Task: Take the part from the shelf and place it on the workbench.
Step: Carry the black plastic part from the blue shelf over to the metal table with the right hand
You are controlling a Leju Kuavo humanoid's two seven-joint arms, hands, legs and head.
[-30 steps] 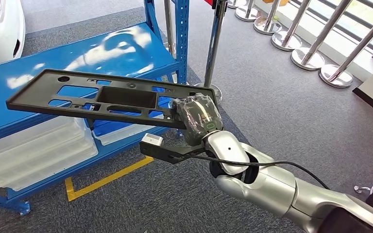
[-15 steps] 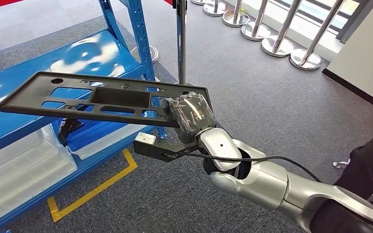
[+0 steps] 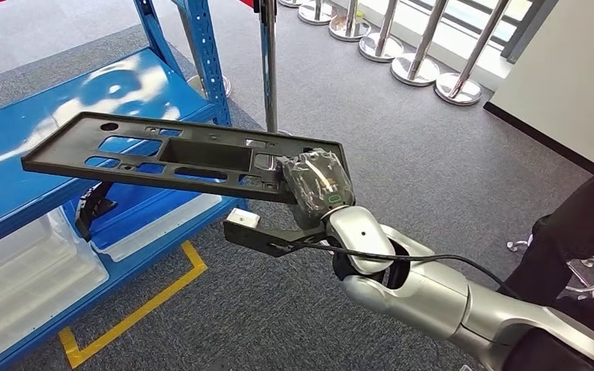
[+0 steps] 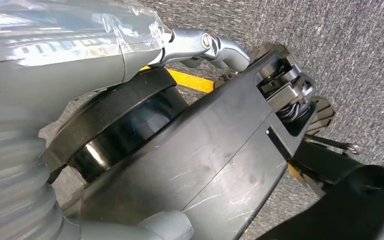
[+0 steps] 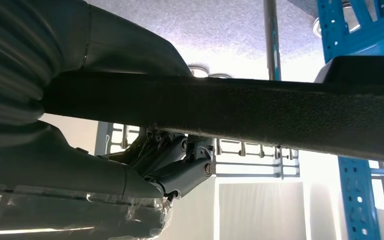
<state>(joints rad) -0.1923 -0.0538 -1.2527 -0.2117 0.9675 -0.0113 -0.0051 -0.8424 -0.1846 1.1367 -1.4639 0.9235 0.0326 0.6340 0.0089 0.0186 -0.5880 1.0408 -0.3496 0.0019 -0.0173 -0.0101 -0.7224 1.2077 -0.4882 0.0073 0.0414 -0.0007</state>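
Observation:
The part [image 3: 178, 154] is a long flat black plastic plate with several cut-outs. My right hand [image 3: 317, 185], wrapped in clear film, grips its right end and holds it level in the air, out past the front of the blue shelf [image 3: 39, 131]. In the right wrist view the part's edge [image 5: 255, 115] runs across the picture, clamped between the thumb above and the dark fingers [image 5: 180, 165] below. My left hand [image 4: 200, 42] hangs at my side with a silver finger stretched out and nothing in it.
Clear plastic bins [image 3: 23, 270] and a small black piece [image 3: 93, 209] sit on the shelf's lower level. Yellow tape [image 3: 131, 317] marks the grey carpet. Chrome stanchions [image 3: 402, 66] stand behind, and a person's dark leg [image 3: 580, 224] is at the right by a white wall [image 3: 564, 69].
The whole picture has slid left, so the camera has turned right, away from the shelf. A person's leg has come further in at the right. The part stays gripped in my right hand.

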